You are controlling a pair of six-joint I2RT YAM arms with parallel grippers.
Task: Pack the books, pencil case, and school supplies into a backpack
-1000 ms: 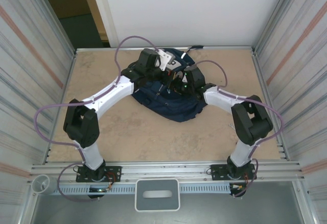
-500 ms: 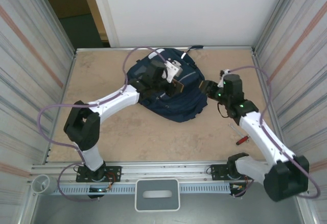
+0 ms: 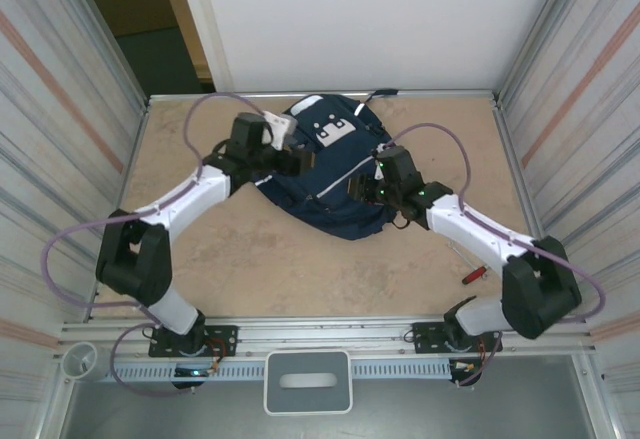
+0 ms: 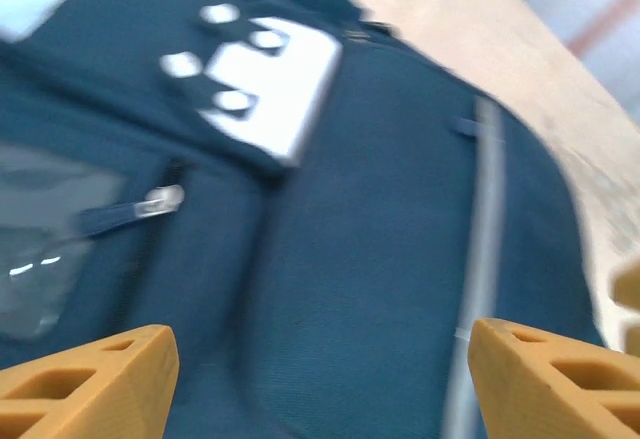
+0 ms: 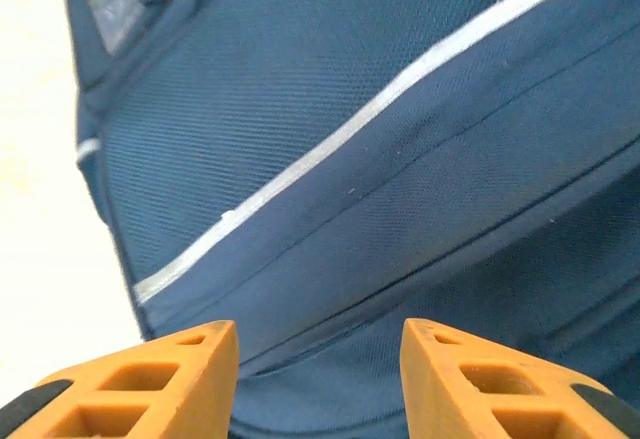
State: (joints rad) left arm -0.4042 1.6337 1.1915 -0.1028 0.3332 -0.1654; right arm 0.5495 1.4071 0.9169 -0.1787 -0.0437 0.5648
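Observation:
The navy backpack [image 3: 322, 209] lies flat at the back middle of the table, white patches [image 3: 335, 129] facing up. My left gripper [image 3: 292, 162] hovers at its left edge, open, nothing between the orange fingers [image 4: 90, 379]; below them are the backpack [image 4: 350, 259], a white patch [image 4: 265, 84] and a zipper pull [image 4: 160, 199]. My right gripper [image 3: 358, 187] sits over the right side, open and empty, above a pale stripe [image 5: 330, 149] on the backpack [image 5: 300, 89]. The books, pencil case and school supplies are out of view.
A small red-handled screwdriver [image 3: 473, 275] lies on the table [image 3: 200, 249] at the right, beside the right forearm. Corrugated metal walls close in both sides. A grey handle plate [image 3: 308, 381] sits on the front rail between the arm bases.
My left gripper has opened and drawn back left to the backpack's edge. The right arm swung out to the right, then returned over the backpack's right side with its jaws apart.

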